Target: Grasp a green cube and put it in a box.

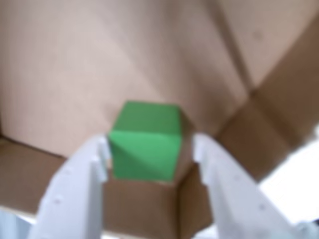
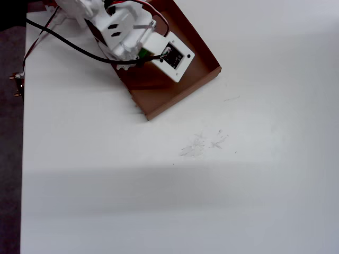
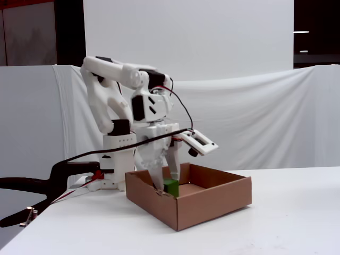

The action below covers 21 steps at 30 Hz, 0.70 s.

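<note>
The green cube [image 1: 144,144] lies in the brown cardboard box [image 1: 75,59], close to a corner of its low walls. My white gripper [image 1: 150,144] reaches down into the box with a finger on each side of the cube. The left finger touches the cube and the right finger stands a small gap away, so the jaws are open. In the overhead view only a sliver of the cube [image 2: 143,52] shows under the gripper [image 2: 139,53], over the box [image 2: 175,90]. In the fixed view the cube [image 3: 171,187] sits low inside the box [image 3: 212,204] between the fingertips [image 3: 174,172].
The box stands at the table's far left corner in the overhead view, beside the arm's base [image 3: 119,164]. A black cable [image 2: 63,39] runs off the left edge to a clamp [image 3: 32,186]. Faint scuff marks [image 2: 201,143] lie mid-table.
</note>
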{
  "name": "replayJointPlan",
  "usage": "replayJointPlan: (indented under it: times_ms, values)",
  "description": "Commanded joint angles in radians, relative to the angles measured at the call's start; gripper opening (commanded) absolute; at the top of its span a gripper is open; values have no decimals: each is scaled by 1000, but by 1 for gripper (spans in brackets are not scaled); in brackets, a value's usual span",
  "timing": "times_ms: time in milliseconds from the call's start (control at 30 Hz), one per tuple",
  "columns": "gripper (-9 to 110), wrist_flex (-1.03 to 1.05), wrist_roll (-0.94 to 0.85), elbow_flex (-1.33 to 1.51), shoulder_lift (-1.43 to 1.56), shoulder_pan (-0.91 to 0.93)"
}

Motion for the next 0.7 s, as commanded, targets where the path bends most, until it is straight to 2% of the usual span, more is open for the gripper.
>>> replayJointPlan:
  times_ms: [0,100,300,667]
  values:
    - [23,-8,17,-64,89,86]
    - [23,-44,35,-51,152,206]
    - [23,-192,255,58,299,446]
    - [23,71,499,298,637,707]
